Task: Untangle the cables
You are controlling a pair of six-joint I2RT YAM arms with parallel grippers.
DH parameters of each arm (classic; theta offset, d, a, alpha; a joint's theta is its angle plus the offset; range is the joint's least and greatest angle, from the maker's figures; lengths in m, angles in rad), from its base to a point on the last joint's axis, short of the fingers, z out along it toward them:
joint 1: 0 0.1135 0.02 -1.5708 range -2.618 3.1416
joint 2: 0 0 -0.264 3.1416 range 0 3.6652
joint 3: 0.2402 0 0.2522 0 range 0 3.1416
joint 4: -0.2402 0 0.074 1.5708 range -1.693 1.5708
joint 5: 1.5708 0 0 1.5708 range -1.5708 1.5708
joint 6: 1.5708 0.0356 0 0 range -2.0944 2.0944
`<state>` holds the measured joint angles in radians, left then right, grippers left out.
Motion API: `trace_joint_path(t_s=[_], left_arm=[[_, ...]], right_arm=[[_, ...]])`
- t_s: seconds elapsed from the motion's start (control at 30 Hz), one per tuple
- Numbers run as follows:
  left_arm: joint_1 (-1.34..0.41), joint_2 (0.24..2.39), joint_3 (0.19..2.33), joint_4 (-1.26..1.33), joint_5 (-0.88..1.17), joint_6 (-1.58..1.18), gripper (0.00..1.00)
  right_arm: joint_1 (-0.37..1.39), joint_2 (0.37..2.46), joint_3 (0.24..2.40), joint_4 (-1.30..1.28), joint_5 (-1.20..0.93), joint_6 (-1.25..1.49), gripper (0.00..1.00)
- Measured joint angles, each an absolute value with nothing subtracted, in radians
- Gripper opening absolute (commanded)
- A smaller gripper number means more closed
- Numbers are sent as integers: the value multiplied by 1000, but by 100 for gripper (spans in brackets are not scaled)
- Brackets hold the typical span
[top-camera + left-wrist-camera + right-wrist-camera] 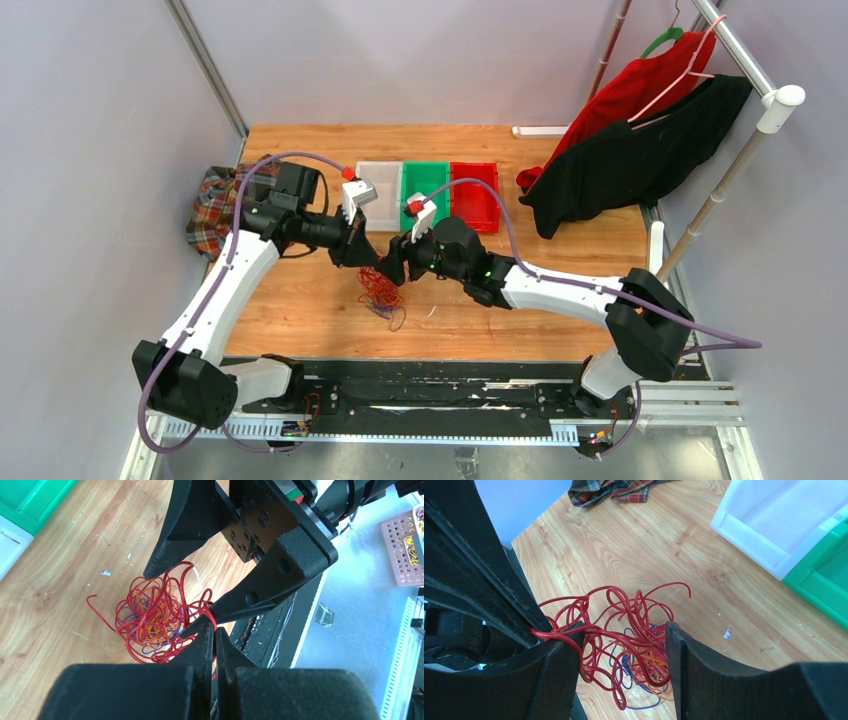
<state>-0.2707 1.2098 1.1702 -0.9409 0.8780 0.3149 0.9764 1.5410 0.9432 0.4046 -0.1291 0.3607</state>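
Cables (382, 292): a loose tangle of red, orange and dark purple strands, the red part lifted off the worktop (300, 315) near its middle, in front of the bins and well apart from them. Mostly red on the outside, with orange and purple deeper in. One red end poking out sideways over bare wood.

Left tool (212, 630): shut tight, pinching red strands at the edge of the tangle, the strands looped over the closed tips. Rest of the tangle spread out beyond those tips.

Right tool (621, 627): wide open, gripping nothing. Fingers (554, 680) set on either side of the tangle, straddling it. A red loop draped against the tip of one finger; red and orange loops touching the inner face of the other. From the left wrist view, one right finger's tip just beside the left tool's closed tips, at the same edge of the tangle.

Behind, in a row side by side at the far part of the worktop: white bin (378, 195), green bin (437, 170), red bin (475, 195). Plaid cloth (215, 205) bunched at the far left edge. Red and black garments (620, 150) hung on a rail at the far right, drooping onto the worktop's corner.
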Motion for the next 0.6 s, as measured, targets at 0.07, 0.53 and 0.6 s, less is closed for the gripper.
trace_joint_path(t_s=[0.07, 0.53, 0.6], left_arm=[[-271, 1207, 1178, -947, 877, 319, 1], [-270, 1160, 1224, -985, 875, 332, 1], [-270, 1160, 1241, -1007, 885, 332, 1]], right_arm=[[976, 1541, 943, 416, -129, 367, 60], [960, 1551, 928, 530, -112, 490, 54], [935, 1557, 908, 558, -103, 525, 53]])
